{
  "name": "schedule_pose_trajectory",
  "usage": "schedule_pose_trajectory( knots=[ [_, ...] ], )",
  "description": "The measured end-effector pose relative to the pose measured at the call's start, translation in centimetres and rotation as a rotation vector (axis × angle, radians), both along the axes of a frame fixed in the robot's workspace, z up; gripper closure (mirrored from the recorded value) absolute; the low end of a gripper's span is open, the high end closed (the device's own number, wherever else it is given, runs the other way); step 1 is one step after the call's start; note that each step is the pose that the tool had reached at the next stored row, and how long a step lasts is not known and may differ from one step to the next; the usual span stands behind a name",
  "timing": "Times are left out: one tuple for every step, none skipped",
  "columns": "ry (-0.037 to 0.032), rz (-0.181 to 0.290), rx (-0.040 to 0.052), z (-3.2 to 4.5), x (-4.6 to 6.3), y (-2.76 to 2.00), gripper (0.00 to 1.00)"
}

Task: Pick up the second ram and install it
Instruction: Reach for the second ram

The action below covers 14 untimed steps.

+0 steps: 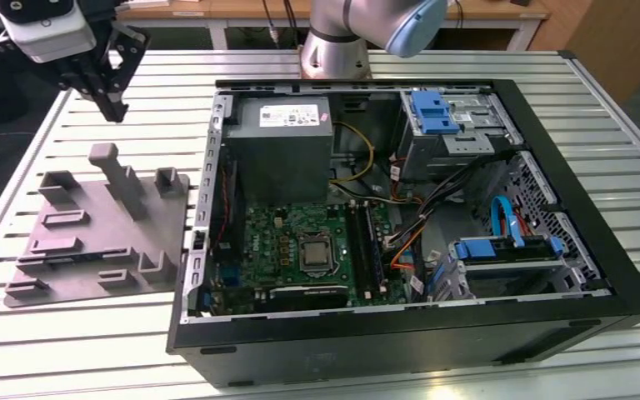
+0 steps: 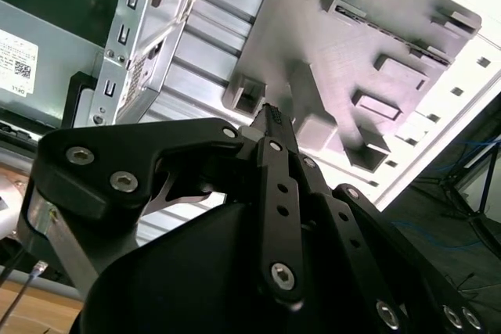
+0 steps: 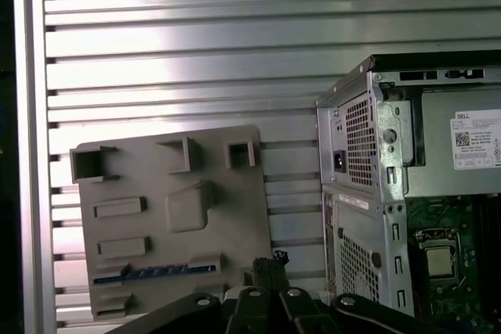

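We find the tool (image 1: 111, 108), fingers together and empty, raised clear of the fixture plate (image 3: 235, 217) holding the second ram (image 3: 153, 271); pick-up pending, which we judge needs parted fingers aligned on that stick.

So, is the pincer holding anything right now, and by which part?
Nothing. The pincer hangs bare, shut, near the grey plate; the memory stick sits on that plate.

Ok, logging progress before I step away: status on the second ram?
Gripper shut, empty, raised above the table. Second ram lying in a fixture plate slot, untouched. Upright blocks stand near it on the plate.
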<state>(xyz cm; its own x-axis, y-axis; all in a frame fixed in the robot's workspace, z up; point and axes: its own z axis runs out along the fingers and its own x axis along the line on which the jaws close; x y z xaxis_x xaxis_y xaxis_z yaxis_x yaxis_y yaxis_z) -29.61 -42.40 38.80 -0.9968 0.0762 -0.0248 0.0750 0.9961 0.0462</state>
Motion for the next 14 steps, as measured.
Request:
schedule_pose_trajectory(
  knots=[
    [0.0,0.0,0.0,-0.02,-0.1,-0.04,0.89],
    [0.0,0.0,0.0,-0.04,-0.2,-0.08,0.89],
    [0.0001,0.0,0.0,-0.06,-0.3,-0.13,0.89],
    [0.0,0.0,0.0,-0.08,-0.5,-0.17,0.89],
    [-0.0001,0.0,0.0,-0.1,-0.6,-0.21,0.89],
    [0.0,0.0,-0.0001,-0.11,-0.8,-0.25,0.89],
    [0.0001,0.0,0.0,-0.13,-0.9,-0.3,0.89],
    [0.0,0.0,0.0,-0.16,-1.1,-0.35,0.89],
    [0.0,0.0,0.0,-0.18,-1.3,-0.39,0.89],
    [0.0,0.0,0.0,-0.19,-1.5,-0.42,0.89],
    [0.0,0.0,0.0,-0.21,-1.6,-0.45,0.89],
    [0.0,0.0,0.0,-0.22,-1.8,-0.46,0.89],
    [0.0001,0.0,-0.0001,-0.23,-2.0,-0.48,0.89],
    [0.0,0.0,0.0,-0.25,-2.1,-0.5,0.89]
  ],
)
